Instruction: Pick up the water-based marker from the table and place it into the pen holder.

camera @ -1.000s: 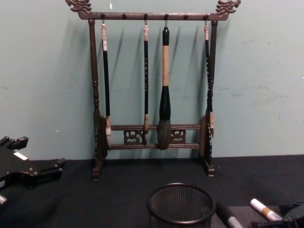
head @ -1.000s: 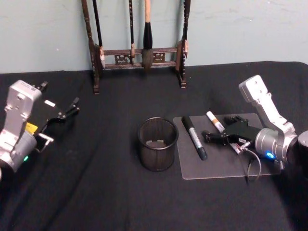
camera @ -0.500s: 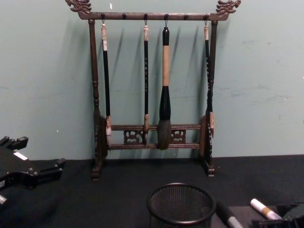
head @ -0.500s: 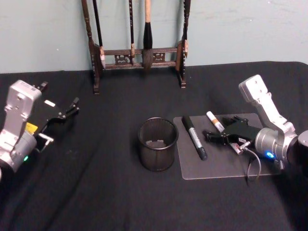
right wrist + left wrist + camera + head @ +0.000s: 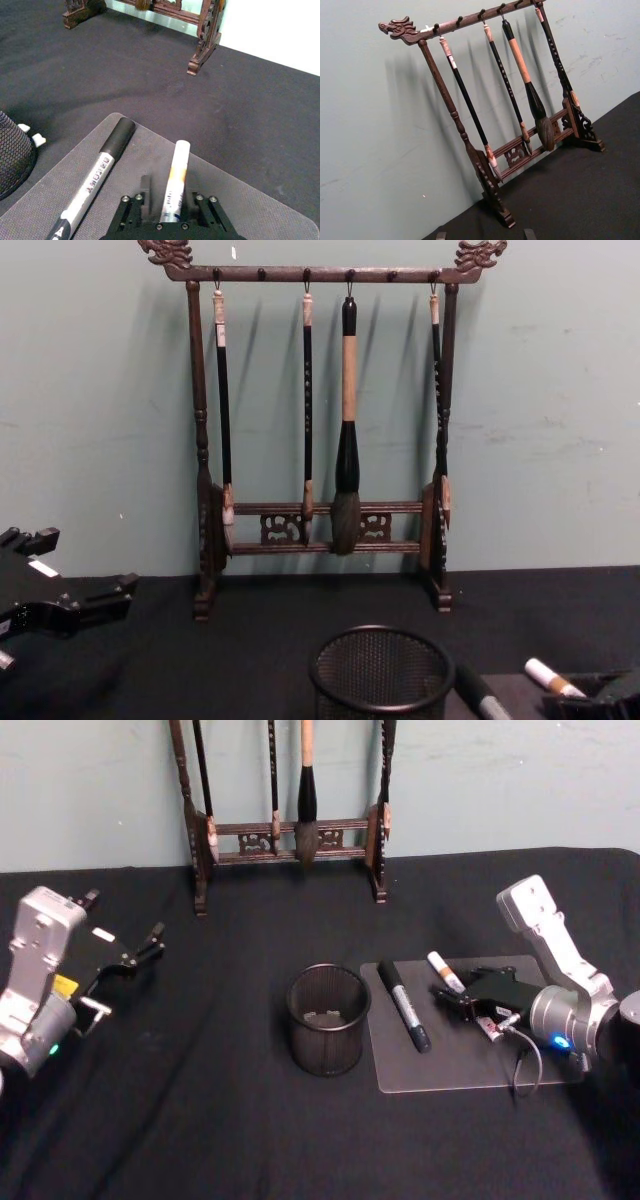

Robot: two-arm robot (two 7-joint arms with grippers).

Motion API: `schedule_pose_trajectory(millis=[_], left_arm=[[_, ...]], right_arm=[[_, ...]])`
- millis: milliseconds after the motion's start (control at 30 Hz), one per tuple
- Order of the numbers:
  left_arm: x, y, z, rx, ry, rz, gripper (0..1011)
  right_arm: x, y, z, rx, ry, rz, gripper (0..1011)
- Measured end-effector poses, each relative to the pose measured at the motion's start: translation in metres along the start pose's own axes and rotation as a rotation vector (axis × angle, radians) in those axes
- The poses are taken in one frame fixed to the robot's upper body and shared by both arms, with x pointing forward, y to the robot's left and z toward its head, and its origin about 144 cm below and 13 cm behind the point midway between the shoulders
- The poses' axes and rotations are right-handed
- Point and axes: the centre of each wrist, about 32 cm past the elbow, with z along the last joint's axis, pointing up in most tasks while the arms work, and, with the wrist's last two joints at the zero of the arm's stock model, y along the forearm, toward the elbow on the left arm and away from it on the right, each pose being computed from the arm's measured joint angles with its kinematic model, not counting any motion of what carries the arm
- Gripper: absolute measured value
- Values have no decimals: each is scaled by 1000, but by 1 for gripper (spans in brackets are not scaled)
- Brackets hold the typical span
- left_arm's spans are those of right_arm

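Your right gripper (image 5: 448, 992) is low over the grey mat (image 5: 470, 1060) on the right side of the table (image 5: 200, 1120), reaching in from the right. Its jaws are spread and sit either side of the white marker (image 5: 443, 970), around its middle. In the right wrist view you can see a gap between one finger (image 5: 145, 192) and the barrel, so nothing is pinched yet.

The white marker lies flat on the mat, near the mat's back edge. It has an orange band partway along, and its far end points back and to the left, toward the brush rack (image 5: 285, 830).

A black marker (image 5: 404, 1006) also lies flat on the mat, just left of the white one and roughly parallel to it. The two do not touch. It sits between the white marker and the holder (image 5: 325, 1042).

The holder stands upright on the black cloth just beside the mat's left edge, with its mouth open to the top. Both markers are outside it.

The rack stands at the back of the table against the wall, well apart from the holder, with brushes hanging from it.

Your left gripper (image 5: 152, 938) is over the left side of the table, well apart from the holder, and points toward the rack. Its fingertips (image 5: 529, 234) stand apart in the left wrist view, so its jaws are spread too.
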Motion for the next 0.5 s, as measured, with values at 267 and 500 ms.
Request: schedule_pose_trajectory(millis=[267,500], left_arm=[[0,0,0,0,0,0,1001],[0,0,0,0,0,0,1001]], right_arm=[[0,0,0,0,1,0,188],[0,0,0,0,1,0,178]])
